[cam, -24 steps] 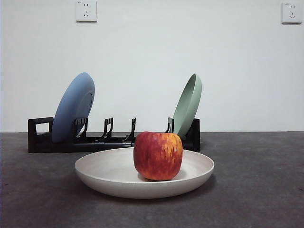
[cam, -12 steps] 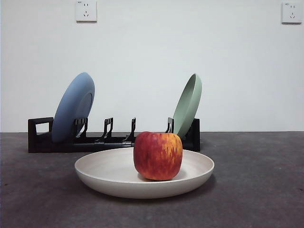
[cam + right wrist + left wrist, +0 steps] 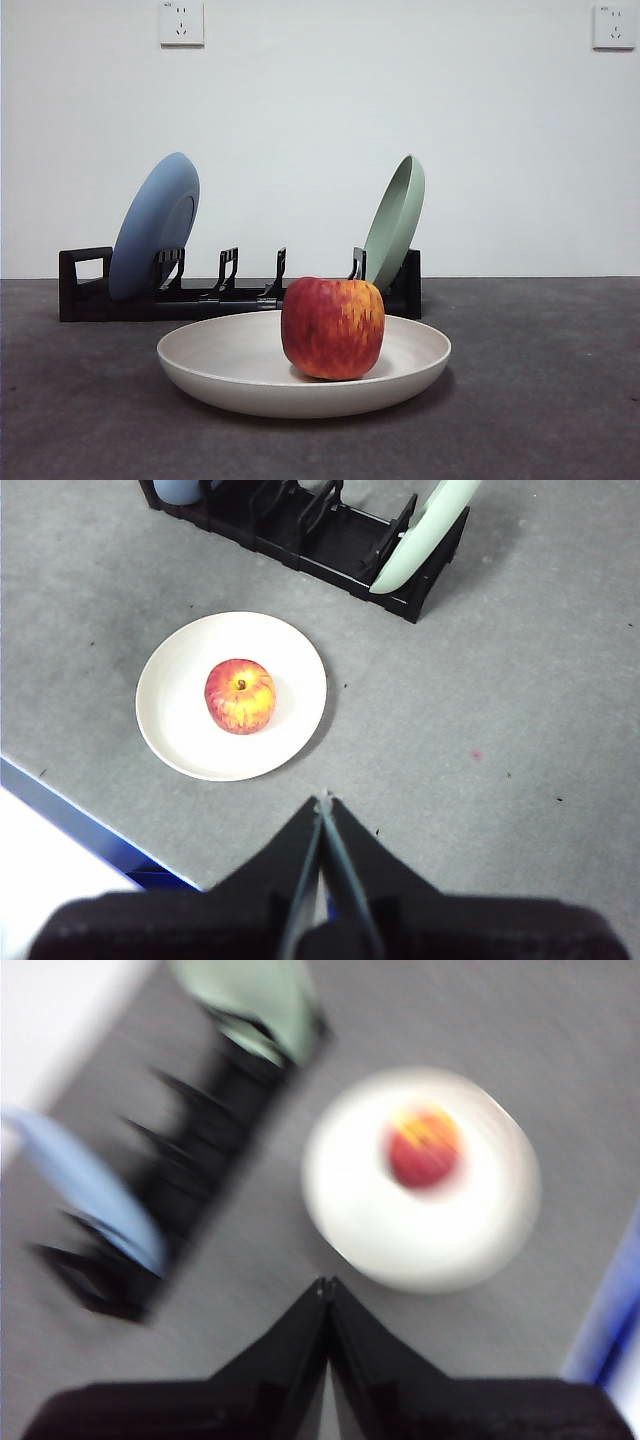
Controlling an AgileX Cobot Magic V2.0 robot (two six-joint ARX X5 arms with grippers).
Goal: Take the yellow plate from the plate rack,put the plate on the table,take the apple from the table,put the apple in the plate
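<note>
1. Bench (image 3: pixel 560 400), dark grey and mottled, carries everything.
2. Plate rack (image 3: pixel 240 295) stands behind the yellow plate; the left wrist view is blurred.
3. Yellow plate (image 3: pixel 210 365), cream and matte, lies flat.
4. Apple (image 3: pixel 333 328), red with yellow streaks, sits in the yellow plate.
5. Left end effector (image 3: pixel 326 1285) and right end effector (image 3: pixel 323 800) are clenched, empty, well apart from the yellow plate.

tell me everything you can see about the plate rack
The plate rack is a long, low black frame with pairs of upright prongs and a looped handle at one end. It stands on the table behind the yellow plate. A blue plate leans near the handle end, a pale green plate at the other; the middle slots are bare.
</note>
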